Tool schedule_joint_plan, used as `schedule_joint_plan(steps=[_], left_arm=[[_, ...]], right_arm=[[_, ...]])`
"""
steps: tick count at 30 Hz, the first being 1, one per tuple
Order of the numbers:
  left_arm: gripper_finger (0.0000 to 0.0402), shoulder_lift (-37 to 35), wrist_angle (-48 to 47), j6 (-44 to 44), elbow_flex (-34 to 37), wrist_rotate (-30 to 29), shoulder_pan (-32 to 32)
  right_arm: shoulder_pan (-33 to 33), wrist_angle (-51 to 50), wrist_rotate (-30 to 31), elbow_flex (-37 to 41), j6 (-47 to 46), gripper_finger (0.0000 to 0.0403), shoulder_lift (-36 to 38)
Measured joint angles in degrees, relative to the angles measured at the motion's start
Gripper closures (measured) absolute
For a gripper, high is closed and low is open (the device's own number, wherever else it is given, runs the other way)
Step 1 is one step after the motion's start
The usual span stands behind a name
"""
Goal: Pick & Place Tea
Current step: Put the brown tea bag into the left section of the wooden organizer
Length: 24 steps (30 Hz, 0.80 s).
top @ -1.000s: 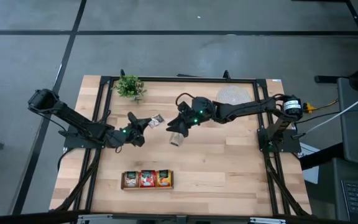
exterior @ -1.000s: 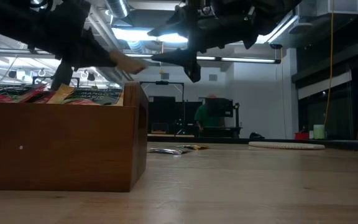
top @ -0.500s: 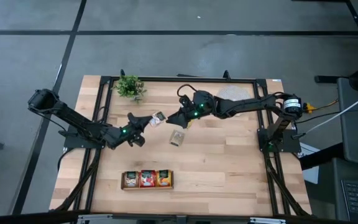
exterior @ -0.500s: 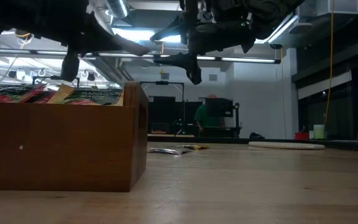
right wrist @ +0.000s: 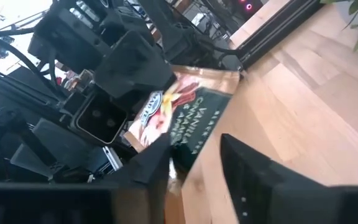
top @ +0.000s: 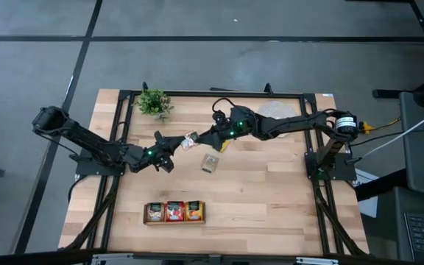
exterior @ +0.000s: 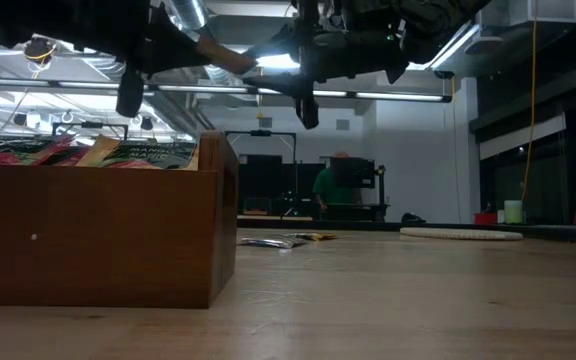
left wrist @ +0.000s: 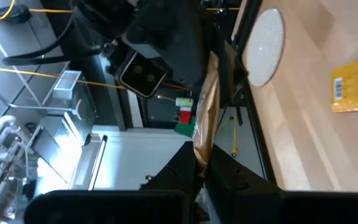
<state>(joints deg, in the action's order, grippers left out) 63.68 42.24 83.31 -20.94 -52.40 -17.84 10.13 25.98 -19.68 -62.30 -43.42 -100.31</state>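
A tea sachet (top: 191, 138), clamped in the left gripper (top: 179, 143), now meets the right gripper (top: 213, 137), whose parted jaws have moved in around it, suggesting a handover.

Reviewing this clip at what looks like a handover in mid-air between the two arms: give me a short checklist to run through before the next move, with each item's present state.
1. Left gripper shut on the tea sachet: ok; its fingers pinch one edge in the left wrist view.
2. Sachet lifted off the table: ok.
3. Right gripper lined up on the sachet: ok; its fingers straddle the free end in the right wrist view.
4. Right gripper gripping the sachet: cannot tell; jaws look apart.
5. Loose yellow sachet below, apart from both grippers: ok.
6. Wooden tray in reach with room: cannot tell; compartments look filled.
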Motion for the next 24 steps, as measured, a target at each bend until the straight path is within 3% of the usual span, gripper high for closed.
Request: schedule_joint_plan(steps=[6,9,18,24], left_arm=[[0.0388,0.02,-0.29,-0.99,-0.36,0.02,1.11],[0.038,0.02,-0.64,-6.46,-0.36,0.28,1.07],[0.0367,0.01,-5.5,-36.45,-0.36,0.69,1.13],[0.037,0.0,-16.36,-63.7,-0.38,9.11,3.14]], right_arm=[[0.0,0.06,-0.19,0.01,1.66,0.0353,0.0],[0.0,0.07,-0.96,0.0,3.17,0.0393,0.0],[0.0,-1.07,-1.11,0.0,6.11,0.0397,-0.02],[0.02,-4.94,-1.29,0.09,9.36,0.0399,-0.09]])
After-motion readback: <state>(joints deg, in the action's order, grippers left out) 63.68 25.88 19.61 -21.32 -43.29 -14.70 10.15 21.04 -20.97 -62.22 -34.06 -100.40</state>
